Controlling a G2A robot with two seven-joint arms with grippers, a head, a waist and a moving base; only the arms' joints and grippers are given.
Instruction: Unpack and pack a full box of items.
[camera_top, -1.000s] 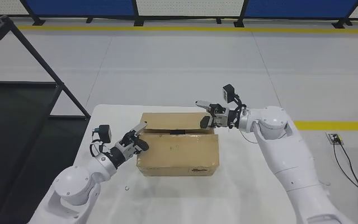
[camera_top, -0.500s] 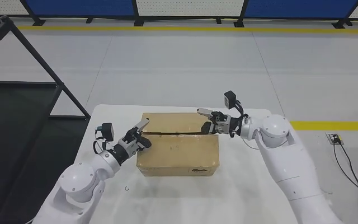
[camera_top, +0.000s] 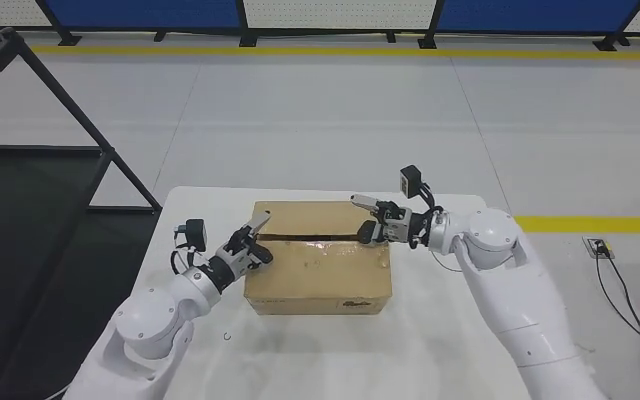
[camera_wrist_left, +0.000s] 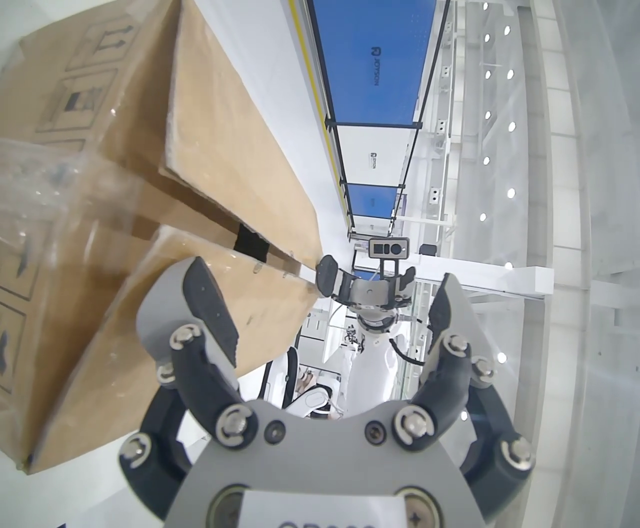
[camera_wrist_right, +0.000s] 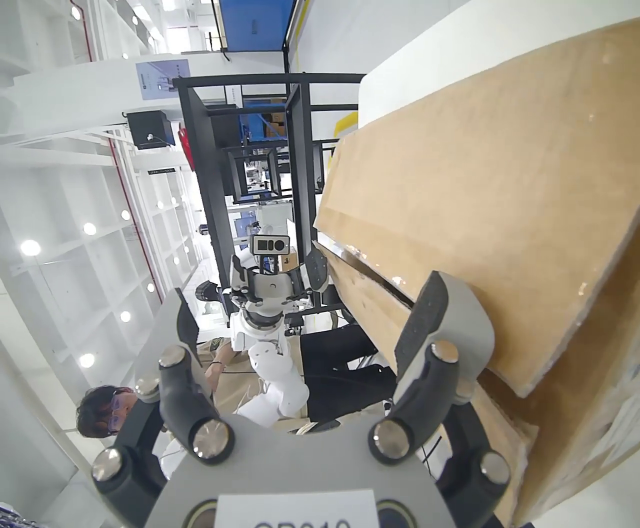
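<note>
Cardboard box (camera_top: 318, 262) sits mid-table on the white table (camera_top: 440, 330), with a long side facing the robot. Both long top flaps are folded down and almost shut. A narrow dark seam runs lengthwise between them. In the left wrist view the far flap (camera_wrist_left: 235, 135) rides a little higher than the near flap (camera_wrist_left: 165, 320), and a small dark gap shows where they meet. Crumpled clear tape (camera_wrist_left: 45, 200) clings to the box's left end wall.

Left gripper (camera_top: 256, 240) is at the left end of the box top, by the seam. Jaws are spread wide with nothing between them. One finger pad (camera_wrist_left: 212, 305) lies against the near flap's end edge; the other finger (camera_wrist_left: 442, 320) hangs in free air off the box.

Right gripper (camera_top: 366, 220) is at the opposite, right end of the seam. It too is spread and grips nothing. One finger (camera_wrist_right: 425, 325) rests on the flap beside the seam; the other (camera_wrist_right: 182, 325) is clear of the cardboard.

The two grippers face each other along the length of the box. The contents are hidden under the flaps.
</note>
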